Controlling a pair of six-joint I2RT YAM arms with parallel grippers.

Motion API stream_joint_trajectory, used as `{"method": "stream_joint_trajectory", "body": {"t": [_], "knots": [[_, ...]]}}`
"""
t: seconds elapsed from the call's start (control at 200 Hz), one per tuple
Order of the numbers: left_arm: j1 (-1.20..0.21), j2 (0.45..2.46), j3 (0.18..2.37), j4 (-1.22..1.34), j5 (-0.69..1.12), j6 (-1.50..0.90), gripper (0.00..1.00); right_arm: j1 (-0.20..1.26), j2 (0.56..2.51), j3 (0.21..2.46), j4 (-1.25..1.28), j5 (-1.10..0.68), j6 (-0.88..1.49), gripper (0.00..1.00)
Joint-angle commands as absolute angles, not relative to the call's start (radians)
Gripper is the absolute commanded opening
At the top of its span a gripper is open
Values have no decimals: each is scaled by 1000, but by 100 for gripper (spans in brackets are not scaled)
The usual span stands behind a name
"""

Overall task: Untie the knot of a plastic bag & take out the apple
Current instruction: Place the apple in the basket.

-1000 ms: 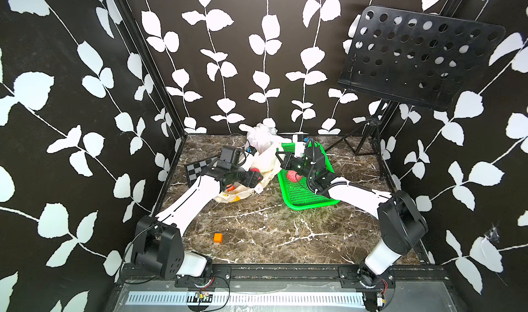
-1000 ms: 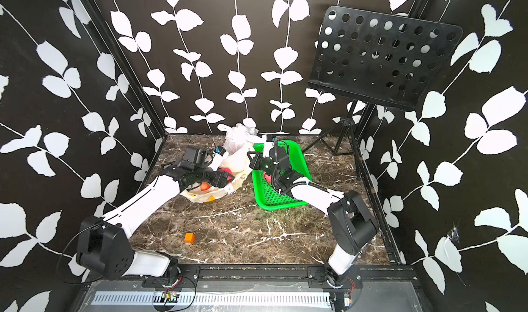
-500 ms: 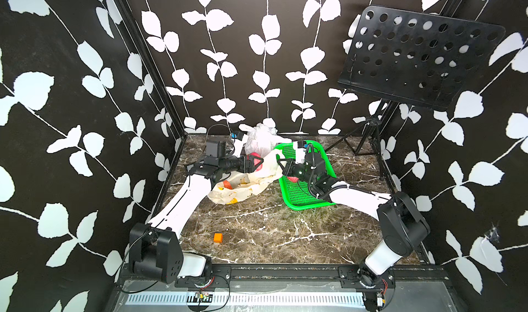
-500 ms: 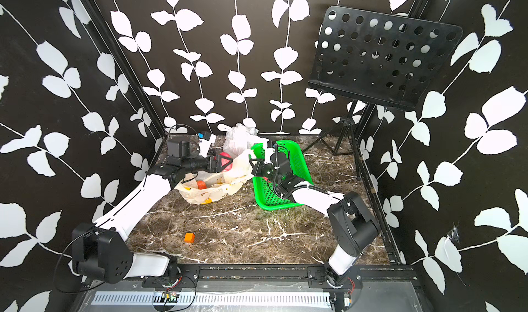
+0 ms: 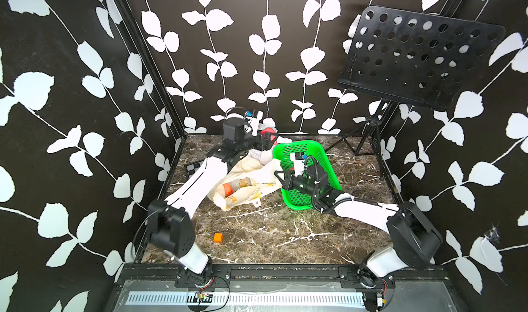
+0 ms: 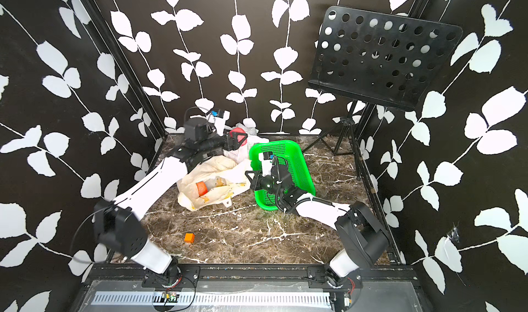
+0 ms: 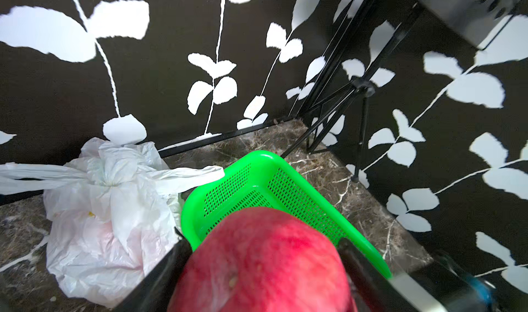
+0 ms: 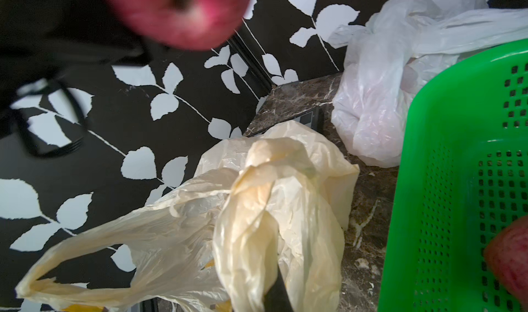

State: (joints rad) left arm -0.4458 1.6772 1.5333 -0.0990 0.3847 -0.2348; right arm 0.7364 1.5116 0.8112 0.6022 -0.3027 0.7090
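Near basket (image 7: 258, 156) — apple (image 7: 263, 267) in left tool (image 7: 263, 246).

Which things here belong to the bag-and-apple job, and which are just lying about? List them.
Job: apple in left gripper; yellowish bag pinched by right gripper; green basket.

Lying about: knotted white bag, untouched; orange cube; music stand; checkered card.
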Motion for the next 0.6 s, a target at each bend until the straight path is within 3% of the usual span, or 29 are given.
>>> {"method": "stream_joint_trajectory", "body": {"t": [0.0, 0.355, 0.595], "knots": [[-491, 1813, 1683, -251, 358, -161, 56, 760, 1480, 768, 666, -278, 685, 0], [-532, 2209, 2057, -470, 391, -117, 61, 769, 1433, 724, 681, -221, 674, 0], [-531, 2276, 2192, -558, 392, -87, 82, 769, 1436, 765, 635, -203, 651, 0]]}}
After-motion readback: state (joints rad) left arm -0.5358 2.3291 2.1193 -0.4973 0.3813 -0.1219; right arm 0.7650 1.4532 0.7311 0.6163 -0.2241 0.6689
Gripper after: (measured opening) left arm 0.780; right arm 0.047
